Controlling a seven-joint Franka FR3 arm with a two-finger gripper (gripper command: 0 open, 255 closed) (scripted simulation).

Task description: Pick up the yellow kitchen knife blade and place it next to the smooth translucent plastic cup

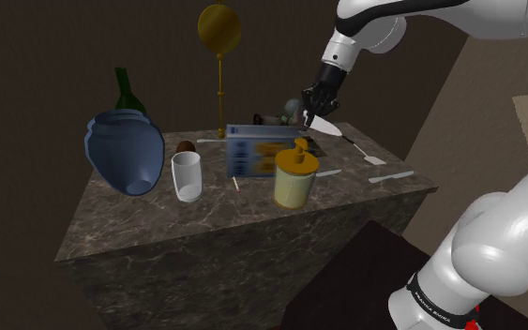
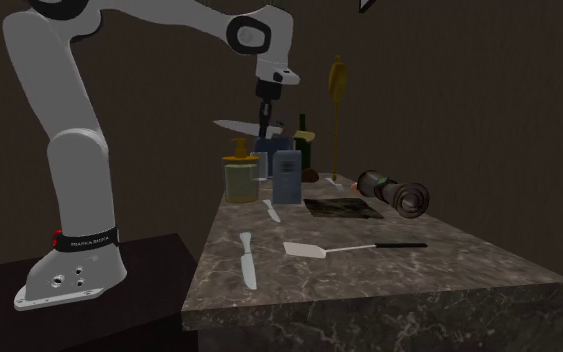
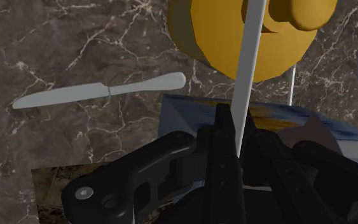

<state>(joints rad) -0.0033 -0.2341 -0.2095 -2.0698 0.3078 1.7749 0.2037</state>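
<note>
While the cup (image 1: 188,176) is standing on the tabletop (image 1: 224,216), the blue box (image 1: 257,150) and yellow dispenser (image 1: 294,176) are sitting right of the cup in the shoulder view. The jaws are clamping the grey-bladed knife (image 1: 324,122) in the air, farther right of the cup. Risk: a low path toward the cup is likely clipping the dispenser, twisting the knife loose.

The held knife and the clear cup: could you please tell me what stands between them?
In the shoulder view, the blue box stands between the knife and the cup; the yellow jar sits just nearer the camera than that line.
</note>
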